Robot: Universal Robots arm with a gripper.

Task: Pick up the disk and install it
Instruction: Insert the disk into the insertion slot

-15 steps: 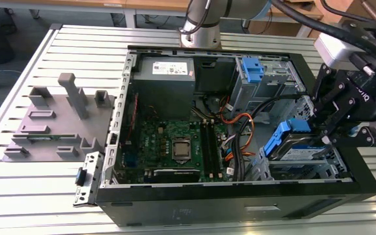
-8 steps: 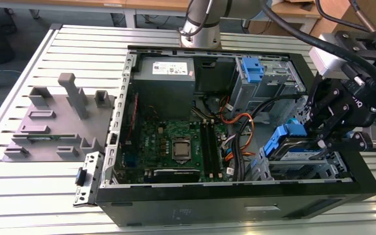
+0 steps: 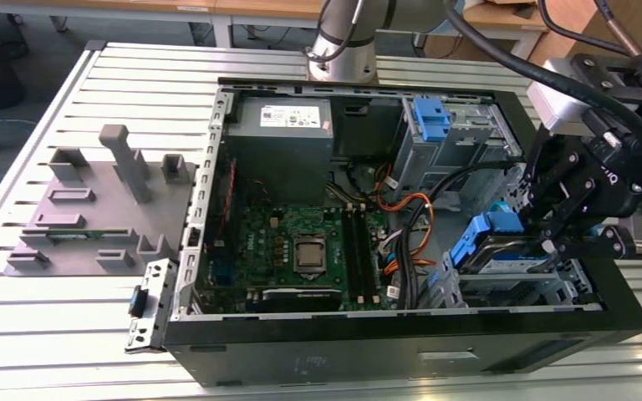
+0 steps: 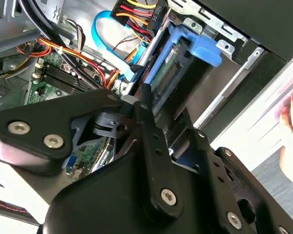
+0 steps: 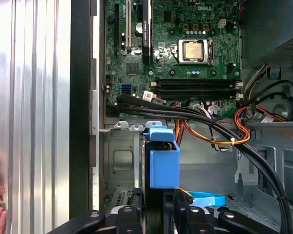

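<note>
The disk (image 3: pixel 500 255), silver-grey in a blue plastic carrier, lies tilted at the drive bay in the front corner of the open computer case (image 3: pixel 410 347), on the exterior view's right. My gripper (image 3: pixel 555 244) hangs right over it and is shut on the disk. In the first wrist view the disk (image 5: pixel 164 168) stands edge-on between my two black fingers (image 5: pixel 133 217), just above the bay's grey metal floor. In the second wrist view the disk (image 4: pixel 178 73) with its blue carrier tab sits beyond one black finger (image 4: pixel 146 117), close to the case's black wall.
The motherboard (image 3: pixel 298 242) and orange and black cables (image 3: pixel 410 209) lie beside the bay. A grey metal box (image 3: pixel 284 119) and an upright blue latch piece (image 3: pixel 430 117) sit at the case's far side. A grey fixture (image 3: pixel 87 209) stands on the slatted table. A person's hand (image 4: pixel 290 117) is near the case.
</note>
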